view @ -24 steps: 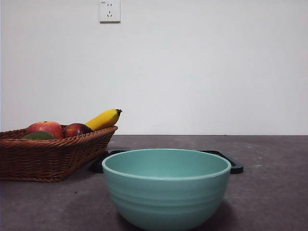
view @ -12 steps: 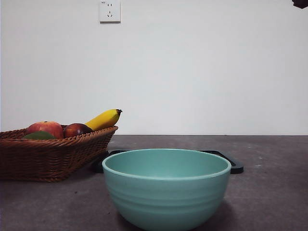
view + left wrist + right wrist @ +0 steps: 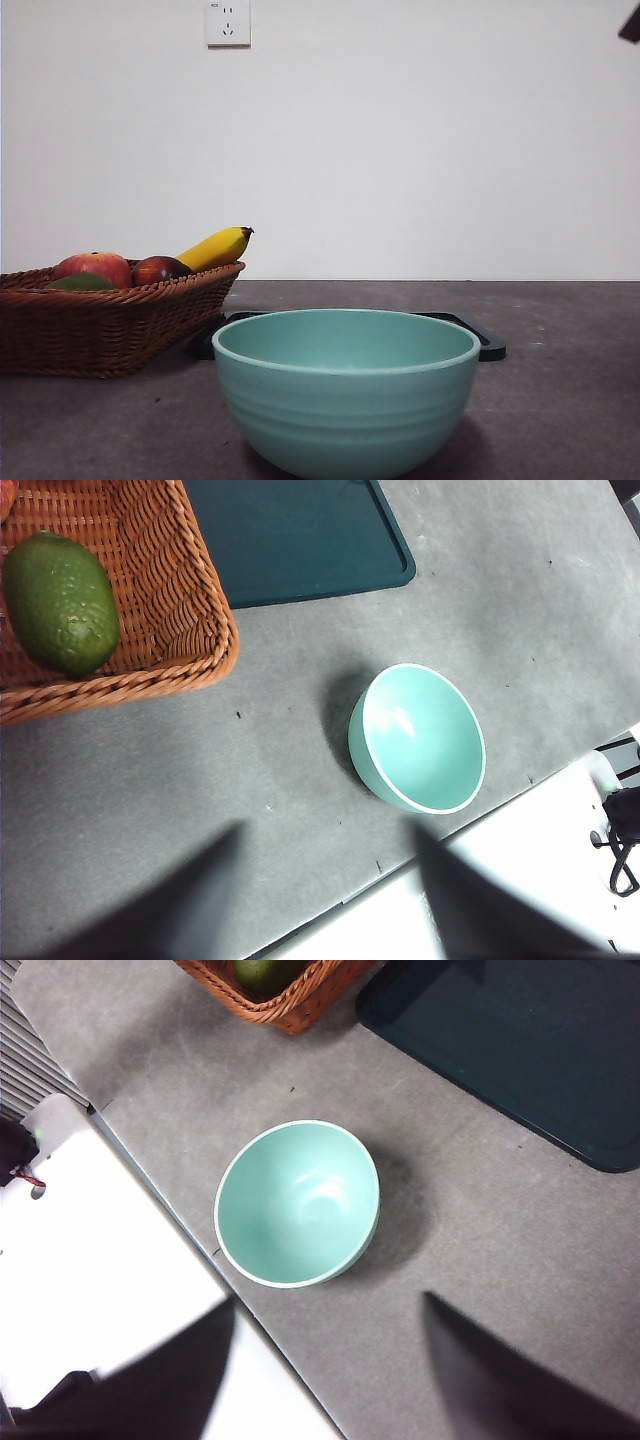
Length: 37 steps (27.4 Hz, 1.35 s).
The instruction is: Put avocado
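Avocado [image 3: 61, 602] sits untouched in the wicker basket [image 3: 190, 600] far-left on the counter [image 3: 250, 780], mint bowl [image 3: 420, 738] near and empty as the likely drop target, both the left pincer [image 3: 325, 900] and right pincer [image 3: 325, 1380] high, jaws spread, holding nothing.

A dark arm tip [image 3: 631, 25] is showing at the front view's top right corner: absent 1.0 s ago, a small sliver at the very top 0.5 s ago, now sitting slightly lower against the right edge and reading a bit larger. Which arm it belongs to cannot be told from this view.
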Motion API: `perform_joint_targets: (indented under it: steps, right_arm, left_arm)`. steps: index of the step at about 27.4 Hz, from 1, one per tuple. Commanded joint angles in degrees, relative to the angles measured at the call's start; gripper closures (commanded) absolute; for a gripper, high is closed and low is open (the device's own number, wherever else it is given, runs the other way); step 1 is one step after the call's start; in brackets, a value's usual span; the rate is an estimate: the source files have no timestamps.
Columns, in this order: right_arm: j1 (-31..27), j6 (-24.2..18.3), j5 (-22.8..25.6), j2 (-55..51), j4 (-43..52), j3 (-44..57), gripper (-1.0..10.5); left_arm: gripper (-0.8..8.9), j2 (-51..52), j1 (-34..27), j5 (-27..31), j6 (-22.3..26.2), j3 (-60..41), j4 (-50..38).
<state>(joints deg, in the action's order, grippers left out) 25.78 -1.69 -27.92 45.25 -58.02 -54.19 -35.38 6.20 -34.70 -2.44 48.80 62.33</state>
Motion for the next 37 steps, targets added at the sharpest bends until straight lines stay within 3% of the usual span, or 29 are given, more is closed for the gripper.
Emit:
perform_joint_targets:
  steps: [1, 13, 21, 27, 37]
  right_arm:
    - [0.35, -0.22, -0.2, 0.37, 0.55, -1.11, 5.5]
    - [0.35, -0.11, -0.17, 0.37, 0.57, -1.11, 5.5]
    - [0.35, 0.2, -0.15, 0.39, 0.81, -1.11, 5.5]
    - [0.35, 0.2, -0.15, 0.39, 0.81, -1.11, 5.5]
    - [0.35, 0.22, -0.15, 0.39, 0.81, -1.11, 5.5]
  left_arm:
    - [3.7, -0.57, 0.15, -0.24, -0.17, 1.14, -0.61]
    - [3.73, -6.67, 0.96, 6.25, -1.95, 1.73, -7.04]
    - [3.77, -20.24, 4.26, 16.85, -1.86, 7.8, -14.32]
    - [3.78, -32.37, 7.08, 25.22, 0.07, 13.66, -14.86]
    - [3.78, -46.9, 10.08, 31.45, 0.39, 15.52, -21.03]
